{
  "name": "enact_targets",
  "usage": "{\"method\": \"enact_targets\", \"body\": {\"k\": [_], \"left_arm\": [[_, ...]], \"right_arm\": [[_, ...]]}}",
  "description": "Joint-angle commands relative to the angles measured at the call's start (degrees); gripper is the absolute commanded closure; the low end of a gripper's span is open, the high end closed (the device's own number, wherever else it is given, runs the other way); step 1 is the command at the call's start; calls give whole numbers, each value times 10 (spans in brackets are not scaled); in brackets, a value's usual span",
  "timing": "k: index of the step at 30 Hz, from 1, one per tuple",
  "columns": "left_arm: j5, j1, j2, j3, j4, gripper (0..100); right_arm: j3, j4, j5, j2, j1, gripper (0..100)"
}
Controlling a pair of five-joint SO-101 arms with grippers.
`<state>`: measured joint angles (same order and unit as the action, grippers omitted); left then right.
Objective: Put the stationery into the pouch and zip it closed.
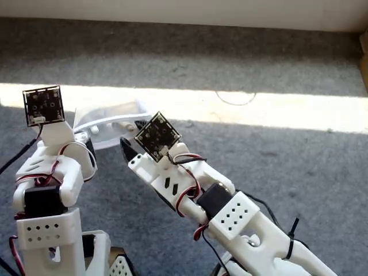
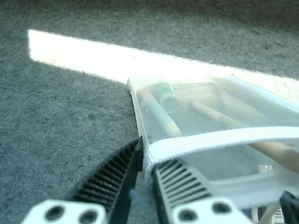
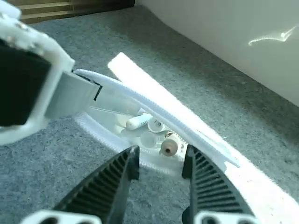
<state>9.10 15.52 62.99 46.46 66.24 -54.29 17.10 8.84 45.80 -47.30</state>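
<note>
A translucent white mesh pouch is held up over the grey carpet, at the edge of a sunlit strip. Several pens and other stationery lie inside it, their ends showing at the open mouth. My left gripper is shut on the pouch's white zip band at one end of the mouth, holding that edge up. My right gripper stands open just in front of the mouth, its fingers apart and nothing between them. From above, its black tip sits beside the pouch.
A bright band of sunlight crosses the carpet behind the pouch. A thin cable lies on it. A pale wall runs along the far side. Open carpet stretches to the right.
</note>
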Motion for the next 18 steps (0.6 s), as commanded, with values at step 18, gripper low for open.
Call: {"method": "enact_targets", "body": {"k": [18], "left_arm": [[-5,-6,10,-4,-12,989]], "right_arm": [[32,180,-50,210,9,828]]}}
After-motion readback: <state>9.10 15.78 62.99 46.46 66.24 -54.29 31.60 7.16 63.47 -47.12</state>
